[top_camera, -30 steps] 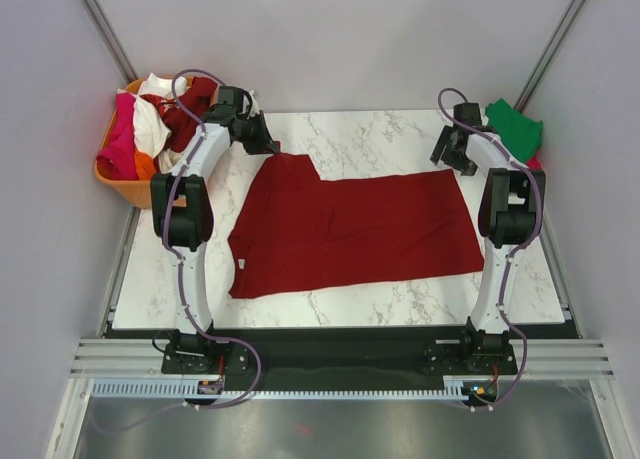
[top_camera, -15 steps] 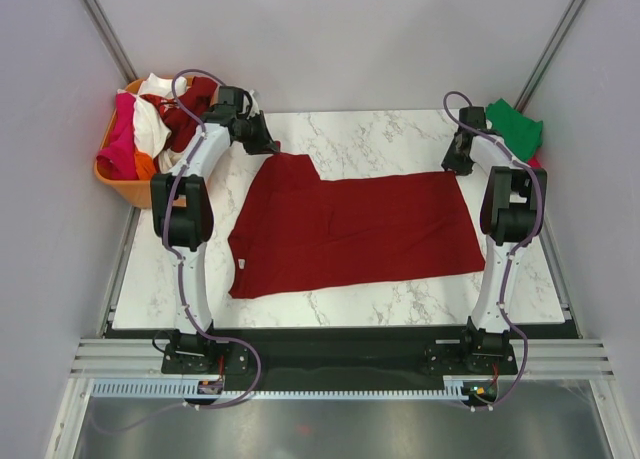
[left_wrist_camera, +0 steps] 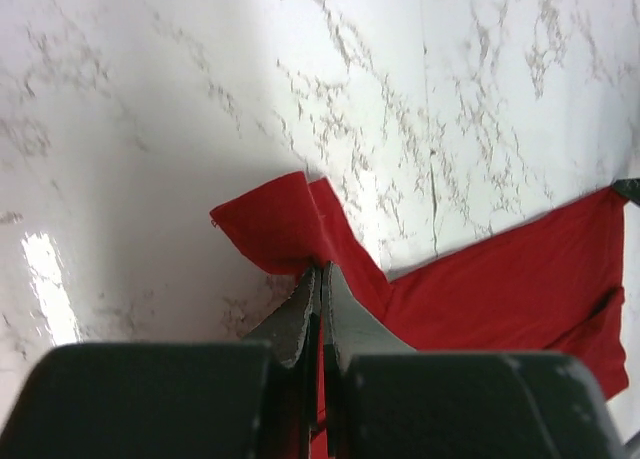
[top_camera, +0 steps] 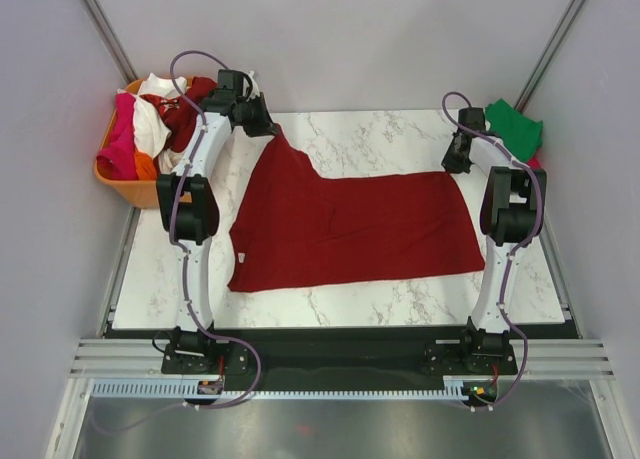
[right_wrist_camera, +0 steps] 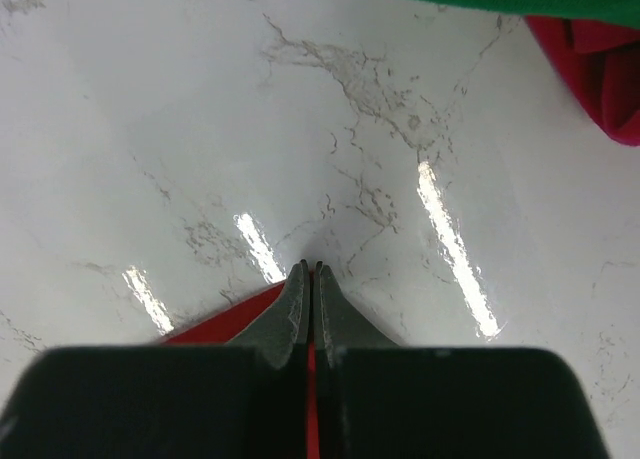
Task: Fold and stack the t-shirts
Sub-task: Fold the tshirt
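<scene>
Marble table (top_camera: pixel 380 139), t-shirt (top_camera: pixel 350 224) pinched in left hand (left_wrist_camera: pixel 320 274), seemingly right hand (right_wrist_camera: pixel 311 271)

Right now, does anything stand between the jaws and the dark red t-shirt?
Nothing visible does: the left jaws and the right jaws are each shut on a far corner of the dark red t-shirt.

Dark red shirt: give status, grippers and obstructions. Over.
Left gripper shut on dark red shirt, far-left corner raised. Right gripper shut on its far-right corner. Shirt otherwise flat on table, folded lengthwise. Green shirt beyond right gripper, apart.
</scene>
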You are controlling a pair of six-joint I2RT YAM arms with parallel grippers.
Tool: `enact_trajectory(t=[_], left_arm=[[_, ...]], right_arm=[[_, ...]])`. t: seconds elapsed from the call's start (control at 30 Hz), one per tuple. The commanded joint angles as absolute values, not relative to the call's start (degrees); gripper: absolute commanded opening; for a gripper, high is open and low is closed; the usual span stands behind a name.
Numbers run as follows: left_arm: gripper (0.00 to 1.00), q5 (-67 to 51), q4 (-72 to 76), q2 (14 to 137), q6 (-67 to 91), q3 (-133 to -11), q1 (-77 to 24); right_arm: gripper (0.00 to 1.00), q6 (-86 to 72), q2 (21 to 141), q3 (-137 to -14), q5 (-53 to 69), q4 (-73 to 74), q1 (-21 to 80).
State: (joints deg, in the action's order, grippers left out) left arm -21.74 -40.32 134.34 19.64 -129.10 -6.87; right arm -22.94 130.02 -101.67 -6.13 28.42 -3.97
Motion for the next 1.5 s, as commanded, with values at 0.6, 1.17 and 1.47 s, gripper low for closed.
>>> enact_trajectory(t=[0.6,1.17,1.47], left_arm=[[0.02,-23.6,-42.1,119.4,11.0,-116.0,-7.2],[0.02,-20.5,-41.9,89.9,11.6,-82.4,-7.9],[0.02,-17.8,-42.1,73.1,14.2,-67.1,-7.8]], right_arm=[[0.00,-22.3,115.9,-94.4,1.5,28.7,-5.2],[0.00,-22.8,91.3,-70.3,2.2,27.9,-5.2],[0.00,-24.1,78.9,-59.5,-5.0,31.0,-5.2]])
